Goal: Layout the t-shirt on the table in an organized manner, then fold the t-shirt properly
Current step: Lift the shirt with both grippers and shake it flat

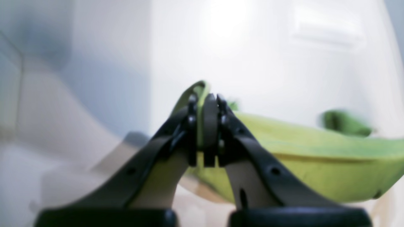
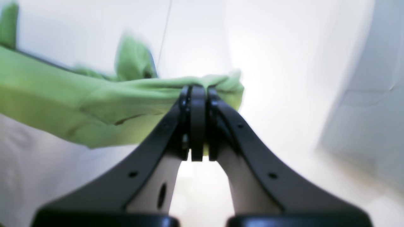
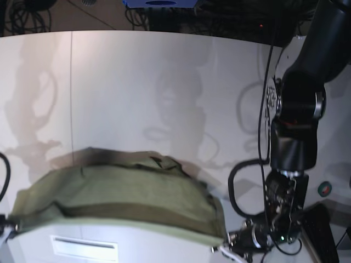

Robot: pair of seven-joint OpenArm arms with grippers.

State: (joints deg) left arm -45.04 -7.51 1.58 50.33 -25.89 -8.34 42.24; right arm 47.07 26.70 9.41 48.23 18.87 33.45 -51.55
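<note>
The olive-green t-shirt [image 3: 115,192] hangs stretched in a wide band between both grippers, low and near in the base view above the white table [image 3: 164,82]. In the left wrist view my left gripper [image 1: 205,101] is shut on a fold of the t-shirt [image 1: 315,157], which runs off to the right. The right wrist view has my right gripper [image 2: 197,91] shut on a bunched corner of the t-shirt [image 2: 79,101], which trails to the left. In the base view the left gripper [image 3: 222,247] holds the cloth's right end. The cloth's left end reaches that view's left edge.
The black left arm [image 3: 299,109] stands at the right with looping cables [image 3: 241,186] beside it. A thin seam [image 3: 71,93] crosses the table. Cables and a blue object [image 3: 159,3] lie beyond the far edge. A small round green and red object [image 3: 324,189] sits at the right.
</note>
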